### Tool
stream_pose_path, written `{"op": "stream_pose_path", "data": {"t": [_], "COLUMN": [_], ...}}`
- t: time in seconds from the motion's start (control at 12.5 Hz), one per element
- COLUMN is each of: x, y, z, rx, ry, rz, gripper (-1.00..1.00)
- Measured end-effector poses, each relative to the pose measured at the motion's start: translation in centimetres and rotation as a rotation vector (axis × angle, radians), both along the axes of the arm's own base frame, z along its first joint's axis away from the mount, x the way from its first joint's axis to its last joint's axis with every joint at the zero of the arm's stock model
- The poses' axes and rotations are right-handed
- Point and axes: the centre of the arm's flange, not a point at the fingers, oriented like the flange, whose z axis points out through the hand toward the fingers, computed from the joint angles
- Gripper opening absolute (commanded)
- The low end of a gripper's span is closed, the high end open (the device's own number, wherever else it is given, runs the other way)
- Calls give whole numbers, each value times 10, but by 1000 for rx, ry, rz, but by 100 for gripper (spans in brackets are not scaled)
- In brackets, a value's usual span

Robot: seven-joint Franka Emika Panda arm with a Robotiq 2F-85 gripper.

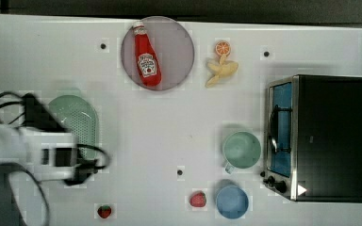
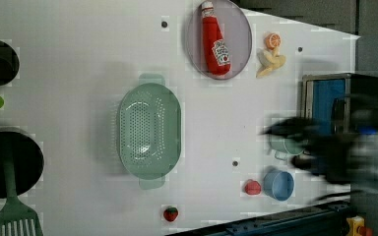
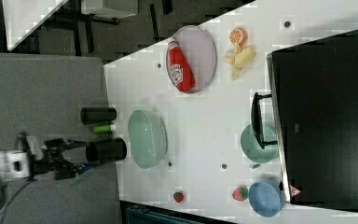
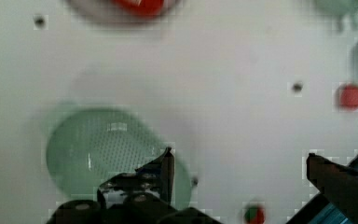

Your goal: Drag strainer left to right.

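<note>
The strainer (image 1: 82,123) is a pale mint-green oblong colander with tiny holes, resting on the white table at the top view's left. It also lies mid-table as the strainer (image 2: 150,130) in the left view and the strainer (image 3: 147,138) in the right view. My arm (image 1: 42,151) reaches in from the top view's left edge and covers part of the strainer's near side. In the wrist view my gripper (image 4: 240,172) hangs open above the table, holding nothing. One finger (image 4: 164,169) overlaps the strainer (image 4: 98,149), and the other stands far off to the side.
A ketchup bottle (image 1: 146,55) lies on a purple plate (image 1: 176,47), beside an orange slice (image 1: 223,47) and a banana (image 1: 222,70). At the top view's right are a toaster oven (image 1: 325,136), a mint mug (image 1: 241,149), a blue bowl (image 1: 232,201) and a strawberry (image 1: 198,199).
</note>
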Motion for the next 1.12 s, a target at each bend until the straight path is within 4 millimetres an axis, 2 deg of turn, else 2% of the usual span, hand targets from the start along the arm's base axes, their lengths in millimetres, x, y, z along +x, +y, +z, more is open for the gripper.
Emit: {"op": "stream_pose_path", "data": {"t": [0.08, 0.16, 0.32, 0.48, 0.64, 0.96, 1.12], "x": [-7, -19, -41, -44, -35, -10, -2], "y": [31, 53, 78, 92, 95, 85, 70], "z": [-35, -70, -125, -157, -182, -224, -258], "rx": [8, 4, 9, 56, 108, 212, 214], "ry": [34, 65, 110, 81, 73, 44, 40], "rz": [-21, -55, -155, -274, -401, -589, -617], "gripper": [100, 100, 100, 100, 100, 100, 100]}}
